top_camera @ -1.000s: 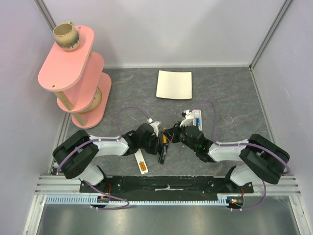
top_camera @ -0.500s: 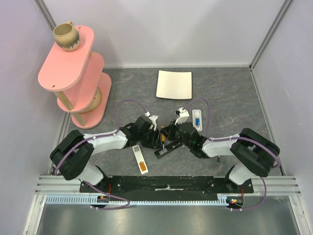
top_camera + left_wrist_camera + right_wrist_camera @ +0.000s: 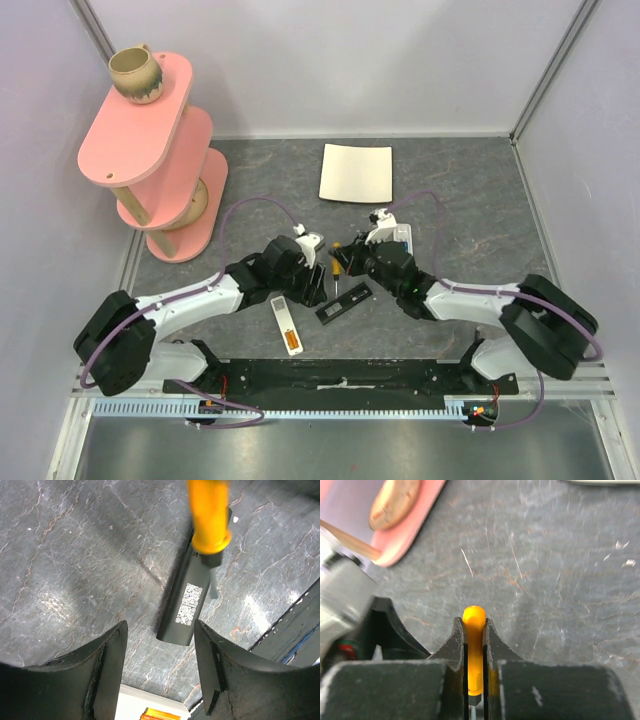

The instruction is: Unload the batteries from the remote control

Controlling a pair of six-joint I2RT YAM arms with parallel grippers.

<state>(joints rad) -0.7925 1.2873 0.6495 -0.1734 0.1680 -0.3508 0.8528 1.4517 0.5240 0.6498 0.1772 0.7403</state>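
Observation:
The white remote control (image 3: 284,322) lies on the table in front of my left arm, with orange batteries (image 3: 291,343) in the bay at its near end. The left wrist view shows its edge (image 3: 131,700) and the batteries (image 3: 159,713) at the bottom. My left gripper (image 3: 317,286) (image 3: 160,628) is open and empty above the table, just short of a flat black bar (image 3: 343,301) (image 3: 186,606). My right gripper (image 3: 345,262) (image 3: 474,623) is shut on an orange-handled screwdriver (image 3: 337,268) (image 3: 474,645) (image 3: 209,515), whose tip hangs over the black bar.
A pink tiered shelf (image 3: 150,150) with a brown pot (image 3: 135,75) stands at the back left. A cream square mat (image 3: 356,172) lies at the back. A small white and blue device (image 3: 403,236) sits beside my right arm. Black base rail (image 3: 340,375) along the near edge.
My left gripper has opened and drawn back left, leaving the black bar flat on the table. My right gripper has lifted the screwdriver slightly away.

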